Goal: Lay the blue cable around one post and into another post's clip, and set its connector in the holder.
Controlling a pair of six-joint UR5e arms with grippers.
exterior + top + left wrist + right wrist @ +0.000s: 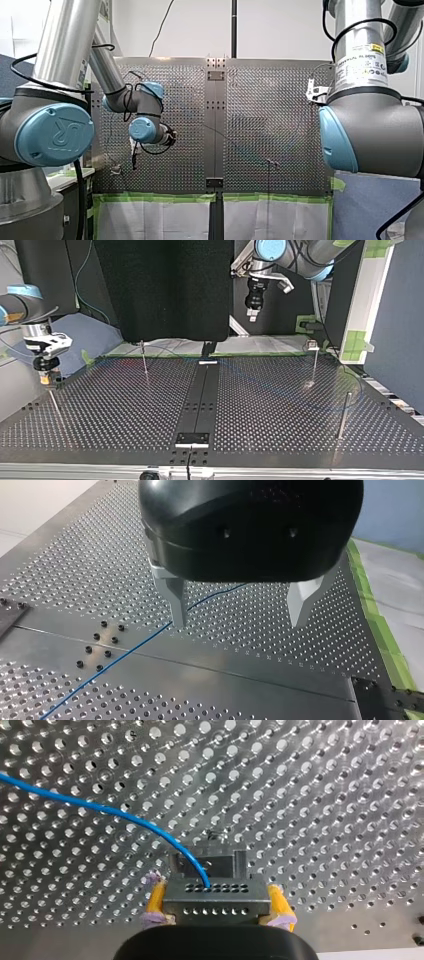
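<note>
Over perforated table (325, 795), my right hand (216, 890) clamps connector (215, 907).

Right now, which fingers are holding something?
My right fingers, the yellow ones, pinch the connector; my left fingers are metal, open and empty.

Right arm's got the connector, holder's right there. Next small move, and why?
Probably ease my right gripper forward slightly to seat the connector in the holder. Its yellow pads clamp the connector, the blue cable leaves its face, and the bracket-like holder sits just ahead, seemingly in line. My left gripper hangs open above the cable, gripping nothing.
</note>
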